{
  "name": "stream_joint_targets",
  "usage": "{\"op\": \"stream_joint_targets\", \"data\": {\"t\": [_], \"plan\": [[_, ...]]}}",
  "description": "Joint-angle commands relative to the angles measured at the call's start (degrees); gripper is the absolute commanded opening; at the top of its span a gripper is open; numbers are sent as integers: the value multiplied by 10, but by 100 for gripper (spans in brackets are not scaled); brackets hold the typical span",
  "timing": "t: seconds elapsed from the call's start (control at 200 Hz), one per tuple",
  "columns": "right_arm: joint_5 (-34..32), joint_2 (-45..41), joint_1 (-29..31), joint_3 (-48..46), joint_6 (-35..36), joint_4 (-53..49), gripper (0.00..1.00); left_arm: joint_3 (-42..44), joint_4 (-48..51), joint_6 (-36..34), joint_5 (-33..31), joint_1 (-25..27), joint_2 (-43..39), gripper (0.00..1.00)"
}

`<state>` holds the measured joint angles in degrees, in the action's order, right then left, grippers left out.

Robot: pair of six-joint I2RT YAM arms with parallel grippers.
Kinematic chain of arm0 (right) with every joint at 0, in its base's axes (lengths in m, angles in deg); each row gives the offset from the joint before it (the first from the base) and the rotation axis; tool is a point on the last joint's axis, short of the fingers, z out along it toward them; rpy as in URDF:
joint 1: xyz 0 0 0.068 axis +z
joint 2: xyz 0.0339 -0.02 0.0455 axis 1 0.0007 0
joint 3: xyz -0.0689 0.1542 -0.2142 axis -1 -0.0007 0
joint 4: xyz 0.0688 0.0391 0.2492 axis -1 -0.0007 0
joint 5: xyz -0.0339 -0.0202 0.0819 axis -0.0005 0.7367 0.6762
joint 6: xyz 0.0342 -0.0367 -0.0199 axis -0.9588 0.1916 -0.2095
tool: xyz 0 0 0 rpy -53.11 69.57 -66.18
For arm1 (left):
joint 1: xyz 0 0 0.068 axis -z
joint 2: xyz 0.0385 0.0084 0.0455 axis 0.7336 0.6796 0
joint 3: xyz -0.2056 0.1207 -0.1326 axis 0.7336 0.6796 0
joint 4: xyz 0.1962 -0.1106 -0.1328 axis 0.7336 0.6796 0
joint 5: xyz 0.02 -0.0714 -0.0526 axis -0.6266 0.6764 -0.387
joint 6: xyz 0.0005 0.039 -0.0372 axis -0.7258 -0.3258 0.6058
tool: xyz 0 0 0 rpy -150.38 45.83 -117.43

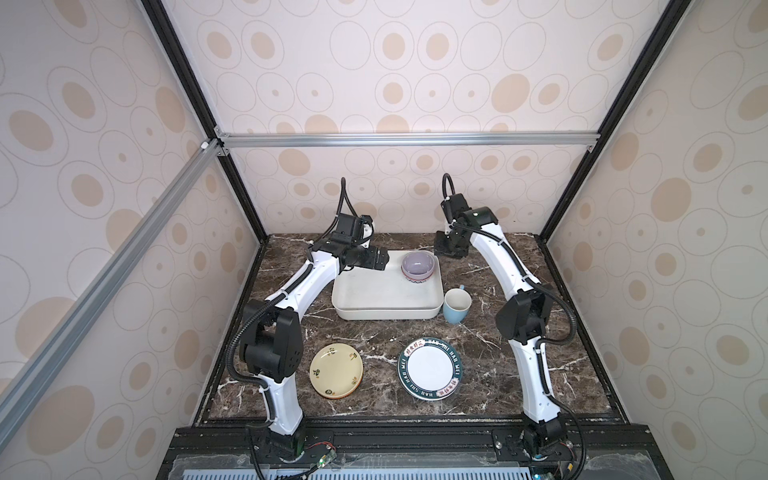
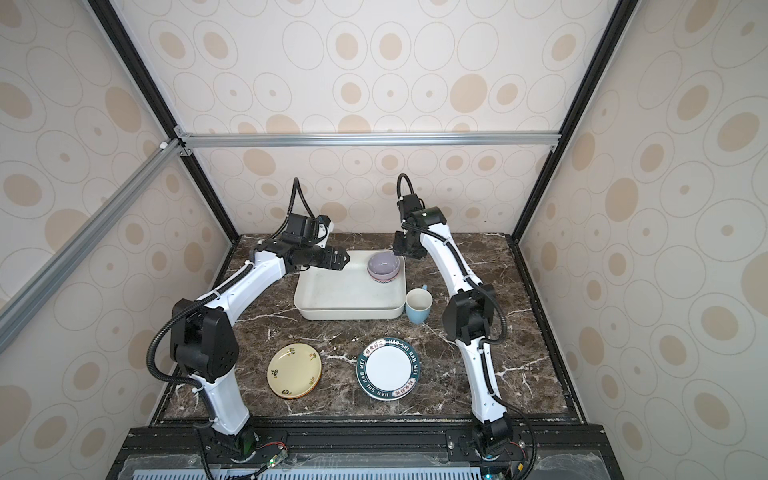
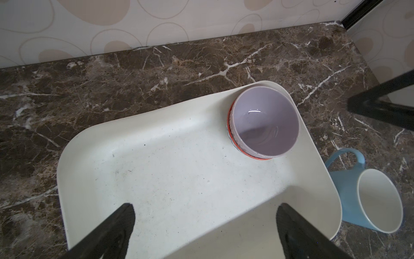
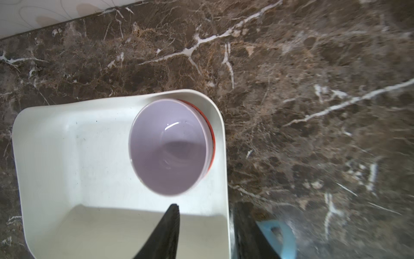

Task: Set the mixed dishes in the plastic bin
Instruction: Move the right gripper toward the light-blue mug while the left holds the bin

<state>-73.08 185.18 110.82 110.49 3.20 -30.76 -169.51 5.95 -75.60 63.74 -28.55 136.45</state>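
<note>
Stacked bowls [image 1: 417, 266] in the bin [image 1: 386, 309], both claws empty.
The lilac bowl [image 4: 168, 148] nests in a red-rimmed bowl [image 4: 212, 136] at the bin's far right corner. The left claw [image 3: 206, 206] hangs spread wide over the bin's far left part. The right claw [image 4: 207, 205], partly parted, grasps nothing near the bowls. The blue mug [image 1: 456, 307] stands on the counter [image 1: 478, 374] just beside the bin. The yellow plate [image 1: 336, 370] and green-rimmed plate [image 1: 429, 368] lie nearer the front.

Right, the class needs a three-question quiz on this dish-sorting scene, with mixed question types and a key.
1. True or false: the light blue mug stands inside the plastic bin.
2. What sits in the bin's far corner? A) the lilac bowl B) a spoon C) a kettle
3. Which stands wider open, the left gripper or the right gripper?
Key: 1 false; 2 A; 3 left.
</note>
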Motion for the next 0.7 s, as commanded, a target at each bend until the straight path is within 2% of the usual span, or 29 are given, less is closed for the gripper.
{"op": "stream_joint_targets", "data": {"t": [0.0,0.165,0.3,0.465,0.695], "plan": [[-53,-65,-2,-79,18,-62,43,9,-12,8,27,-2,-25,99],[-64,-168,-5,-266,9,-32,43,32,-29,17,40,18,-36,99],[-55,-222,-7,-379,-8,3,43,38,-15,2,33,51,-37,99],[-44,-233,-8,-442,-18,29,43,66,-1,-34,18,81,-48,99],[-29,-214,-14,-477,-31,71,41,109,-10,-25,13,85,-80,99]]}}
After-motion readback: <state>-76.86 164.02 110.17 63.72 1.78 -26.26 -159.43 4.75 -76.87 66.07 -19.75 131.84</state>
